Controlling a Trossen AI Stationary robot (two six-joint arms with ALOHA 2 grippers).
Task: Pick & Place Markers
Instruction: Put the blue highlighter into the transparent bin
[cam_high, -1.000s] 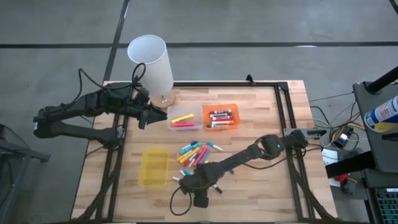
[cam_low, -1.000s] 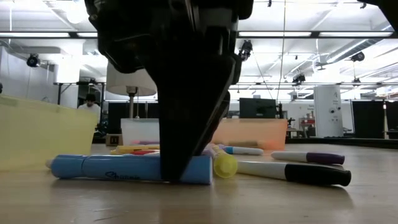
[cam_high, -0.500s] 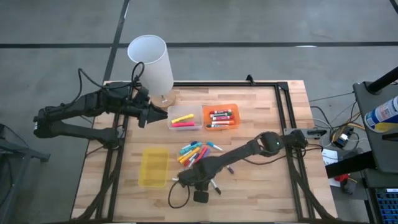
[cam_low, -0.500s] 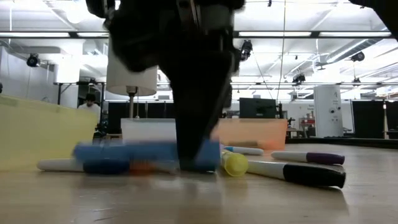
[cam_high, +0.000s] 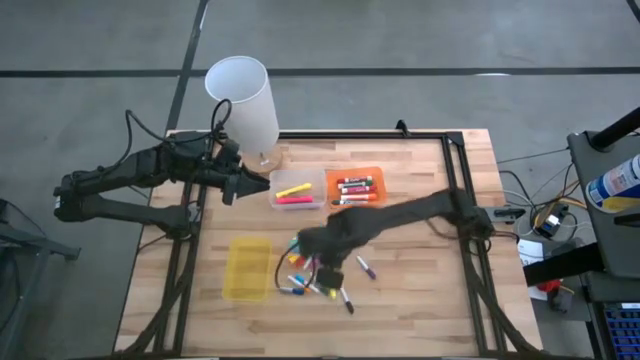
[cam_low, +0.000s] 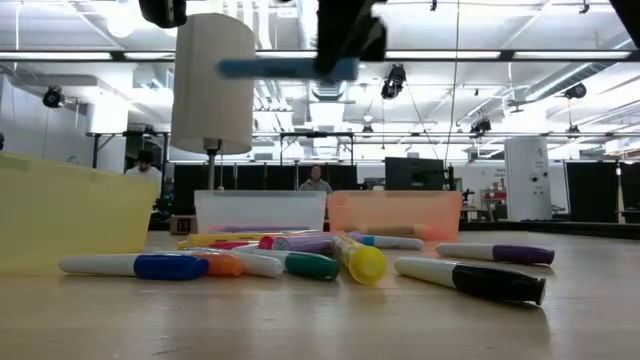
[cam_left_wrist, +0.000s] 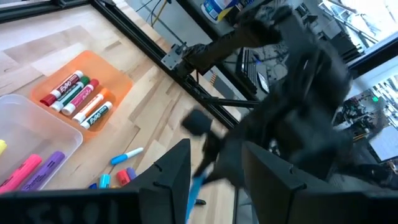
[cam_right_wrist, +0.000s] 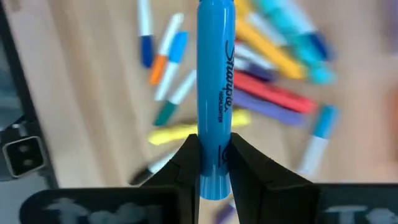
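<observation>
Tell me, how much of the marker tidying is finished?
Partly done. Some markers already lie in the clear tray and the orange tray. The right gripper is shut on a blue marker, held above the table. A pile of loose markers remains, and the yellow tray looks empty. The left gripper waits near the clear tray.

Loose markers (cam_high: 318, 280) seemingly crowding the table (cam_high: 420, 300) centre
</observation>
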